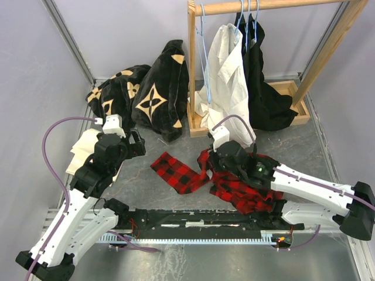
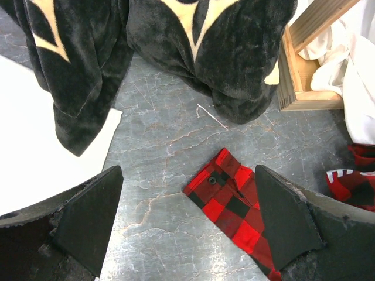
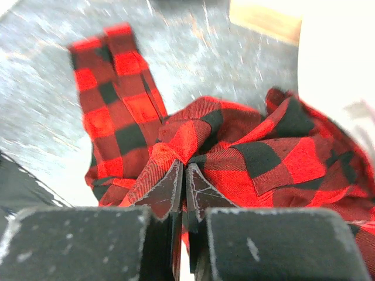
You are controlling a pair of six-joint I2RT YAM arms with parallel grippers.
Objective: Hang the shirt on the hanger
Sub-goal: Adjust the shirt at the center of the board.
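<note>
- While our right gripper (image 3: 184, 170) pinches a bunched fold of the shirt (image 1: 240, 181), fingers pressed together on the plaid, we judge the pickup to be the step in hand.
- The shirt lies crumpled on the table (image 1: 137, 184) before the right arm, one sleeve stretched leftward.
- Our left gripper (image 2: 187, 175) hovers over that sleeve's cuff, fingers wide apart, holding nothing.
- The hanger (image 1: 203, 52) hangs on the wooden rail (image 1: 263, 6), well apart from the shirt.
- Next we likely need to lift the shirt and find its collar.

One plaid shirt (image 1: 246, 190), one white shirt (image 1: 225, 82), one wooden rail (image 1: 263, 6), one bare blue hanger (image 1: 203, 47).
</note>
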